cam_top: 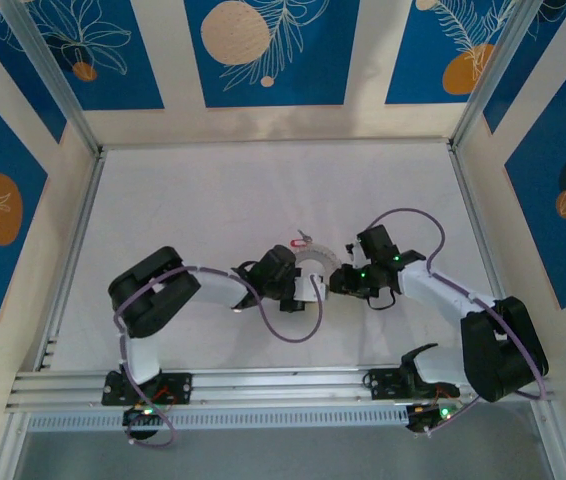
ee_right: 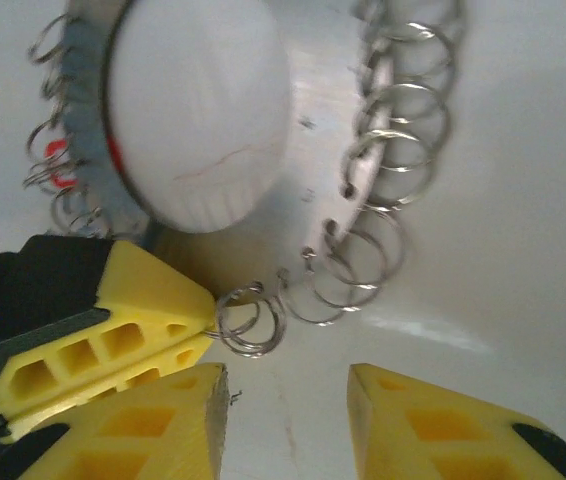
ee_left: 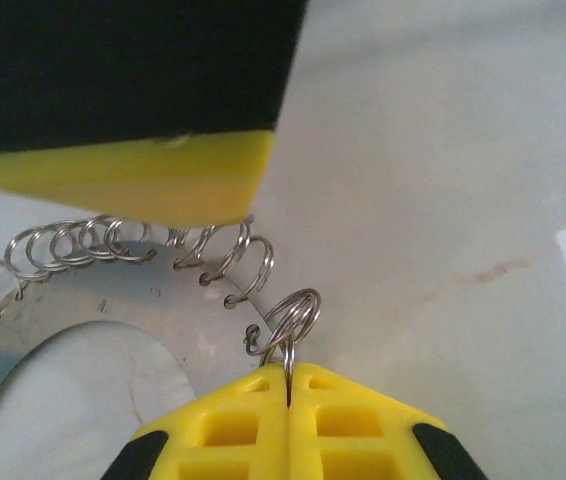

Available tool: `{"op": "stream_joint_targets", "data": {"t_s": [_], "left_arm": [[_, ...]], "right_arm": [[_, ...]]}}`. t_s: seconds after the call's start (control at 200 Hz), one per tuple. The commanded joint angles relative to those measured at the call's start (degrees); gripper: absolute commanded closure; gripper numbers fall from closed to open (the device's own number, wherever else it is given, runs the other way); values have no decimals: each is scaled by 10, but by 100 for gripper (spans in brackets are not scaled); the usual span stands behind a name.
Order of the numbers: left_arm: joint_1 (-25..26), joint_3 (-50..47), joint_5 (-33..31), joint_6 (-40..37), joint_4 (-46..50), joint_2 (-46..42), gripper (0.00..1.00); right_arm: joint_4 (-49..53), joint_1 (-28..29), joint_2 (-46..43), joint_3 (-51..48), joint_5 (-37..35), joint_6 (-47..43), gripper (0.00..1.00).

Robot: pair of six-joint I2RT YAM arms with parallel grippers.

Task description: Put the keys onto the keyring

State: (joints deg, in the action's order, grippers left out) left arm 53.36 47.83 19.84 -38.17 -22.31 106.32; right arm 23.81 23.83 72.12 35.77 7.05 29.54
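The keyring (cam_top: 315, 262) lies mid-table: a flat grey band (ee_left: 113, 300) round a hole, edged with several small wire loops (ee_right: 393, 150). My left gripper (ee_left: 290, 372) is shut on one small split loop (ee_left: 291, 315) at the band's rim. That loop (ee_right: 253, 320) also hangs from the left fingers (ee_right: 113, 320) in the right wrist view. My right gripper (ee_right: 288, 400) stands open just in front of the loop, nothing between its fingers; one of its fingers (ee_left: 163, 170) hangs over the band. A red-headed key (cam_top: 303, 238) lies at the ring's far side, with red heads (ee_right: 58, 165) partly hidden behind the band.
Both arms meet over the white table (cam_top: 213, 200), left gripper (cam_top: 303, 288) and right gripper (cam_top: 339, 280) nearly touching at the ring. Metal rails (cam_top: 263, 385) run along the near edge, and patterned walls close in the other sides.
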Motion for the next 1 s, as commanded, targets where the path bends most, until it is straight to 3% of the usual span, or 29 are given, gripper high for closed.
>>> {"op": "stream_joint_targets", "data": {"t_s": [0.0, 0.115, 0.205, 0.285, 0.5, 0.685, 0.995], "left_arm": [[-5, -37, 14, -53, 44, -54, 100], [-11, -57, 23, -102, 93, -87, 100], [-17, -56, 17, -108, 136, -110, 100], [-21, -79, 15, -129, 127, -134, 100], [-71, -108, 42, -148, 106, -159, 100], [-119, -110, 104, -125, 87, -169, 100], [-120, -106, 127, -102, 68, -144, 100]], "right_arm": [[-92, 36, -57, -38, 3, -51, 63], [-205, 66, -97, -93, 3, -94, 65], [-287, 99, -112, -132, 48, -193, 63], [-306, 134, -113, -141, 51, -270, 63], [-446, 172, -57, -193, 39, -342, 65], [-476, 221, 48, -168, -9, -372, 60], [-610, 256, 129, -180, -138, -411, 65]]}}
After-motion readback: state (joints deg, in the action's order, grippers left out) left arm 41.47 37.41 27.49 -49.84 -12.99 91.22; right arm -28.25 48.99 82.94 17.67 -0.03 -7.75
